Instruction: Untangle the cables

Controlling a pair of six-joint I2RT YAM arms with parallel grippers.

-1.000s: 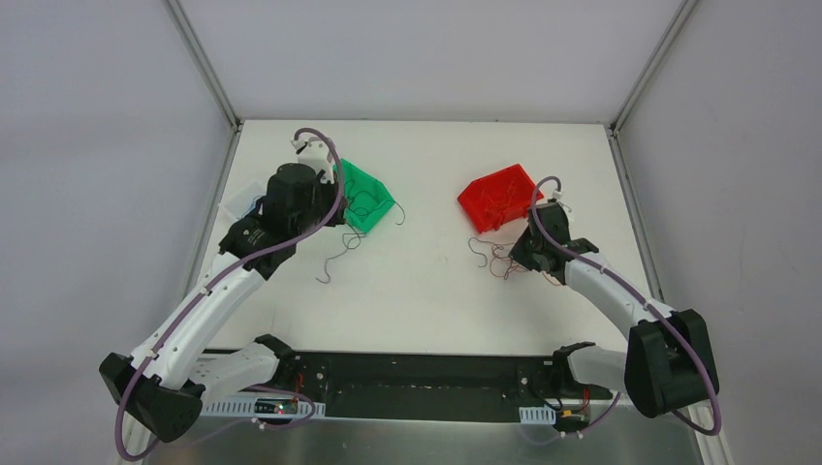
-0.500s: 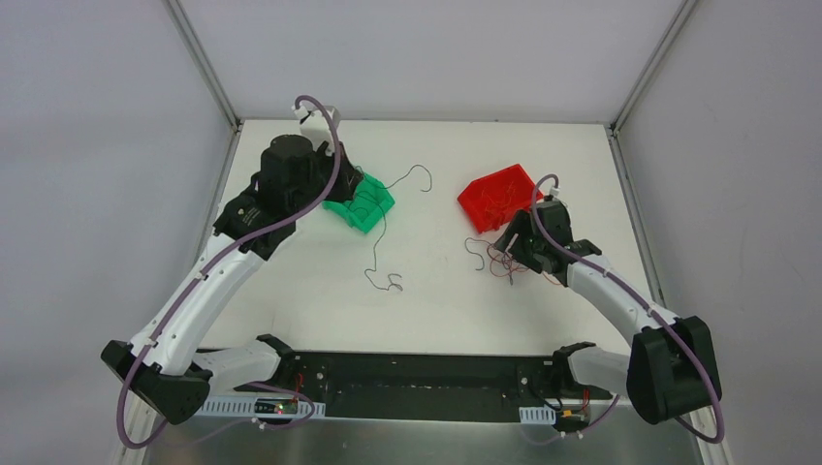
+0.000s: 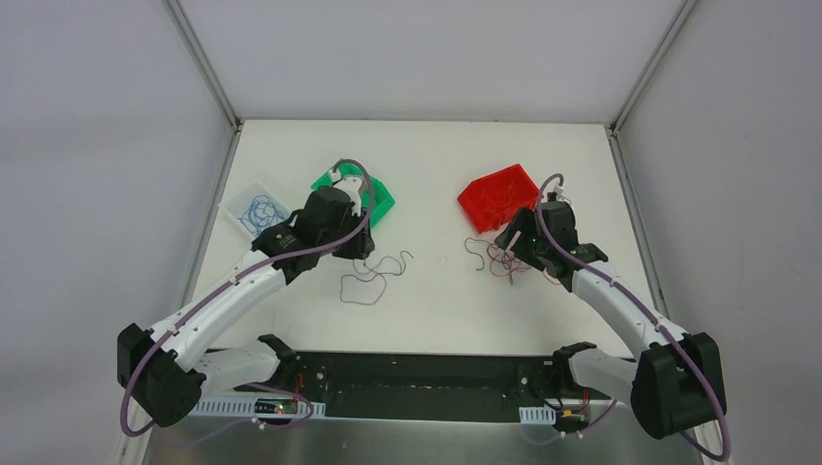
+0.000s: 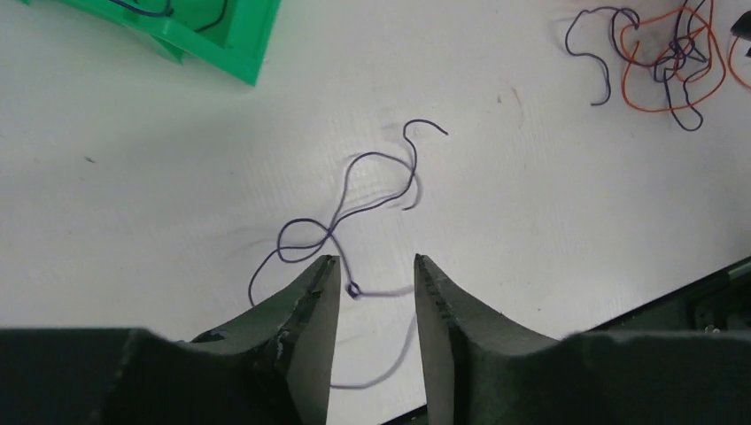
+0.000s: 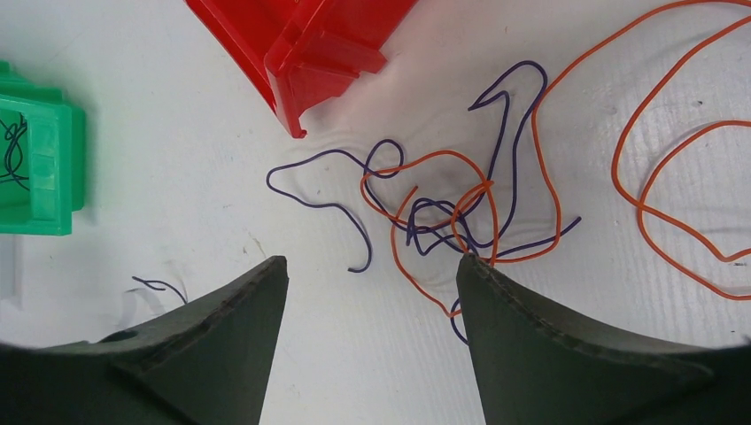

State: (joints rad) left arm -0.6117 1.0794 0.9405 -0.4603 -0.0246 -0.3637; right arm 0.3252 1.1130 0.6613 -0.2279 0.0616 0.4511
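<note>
Since the cables (image 5: 443, 221) at 4 o'clock of the counter (image 3: 426, 165) centre form a knot of orange and dark strands, the right pincer (image 5: 372, 261), wide open and empty above them, could close on several at once and drag the knot tighter. At 8 o'clock a single dark strand (image 4: 331, 232) lies between the narrowly parted jaws of the left pincer (image 4: 375, 261), unheld; it might snag on lifting. Wrist views resolve the crossings; the overhead and the right wrist view show the red bin (image 3: 496, 192) and green bin (image 3: 380, 197) together.

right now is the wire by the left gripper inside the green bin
Out: the dark wire lies loose on the table, apart from the green bin.
</note>
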